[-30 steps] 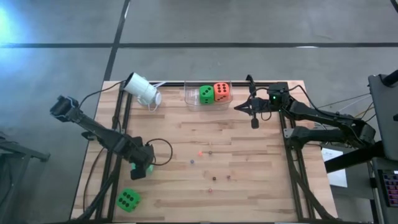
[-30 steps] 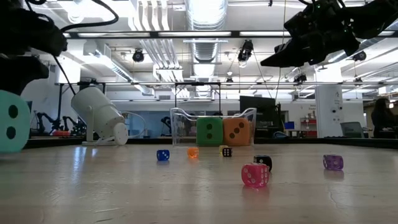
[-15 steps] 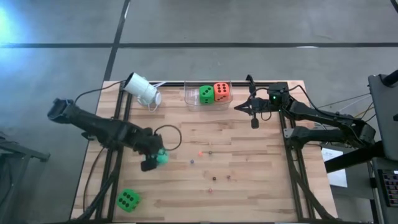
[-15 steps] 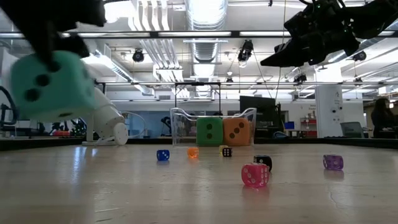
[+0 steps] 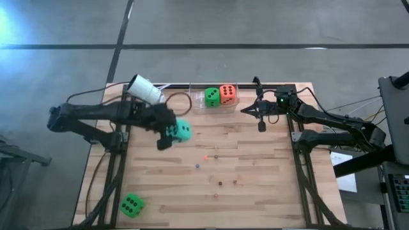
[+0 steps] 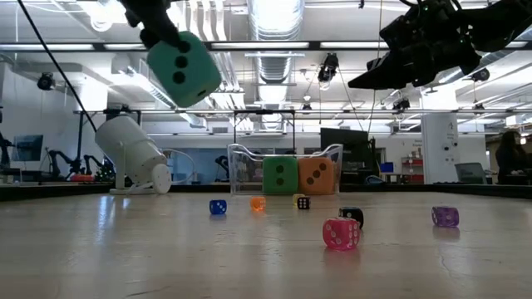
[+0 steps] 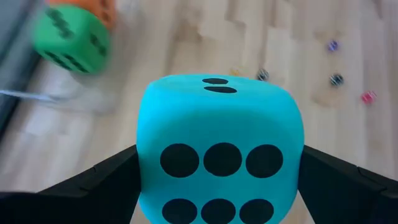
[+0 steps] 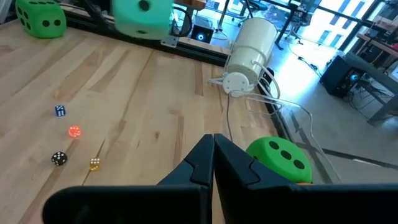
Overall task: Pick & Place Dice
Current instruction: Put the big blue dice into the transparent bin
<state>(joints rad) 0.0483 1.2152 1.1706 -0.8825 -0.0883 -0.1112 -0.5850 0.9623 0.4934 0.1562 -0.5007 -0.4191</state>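
Currently we see the left gripper [image 5: 171, 133] clamped on the teal die [image 5: 182, 131], held in the air above the table [image 5: 268, 191], between the white cup [image 5: 146, 91] and the tiny dice [image 5: 216, 167] mid-table. In the left wrist view both fingers [image 7: 99, 180] press the die's sides. One green die [image 5: 211, 96] and the orange-red die [image 5: 227, 94] sit side by side in the clear tray [image 5: 194, 99] at the far edge. Second green die [image 5: 131, 205] lies near the front-left corner. Right gripper [image 5: 248, 110] hovers just beside the tray, fingers pressed together, holding nothing
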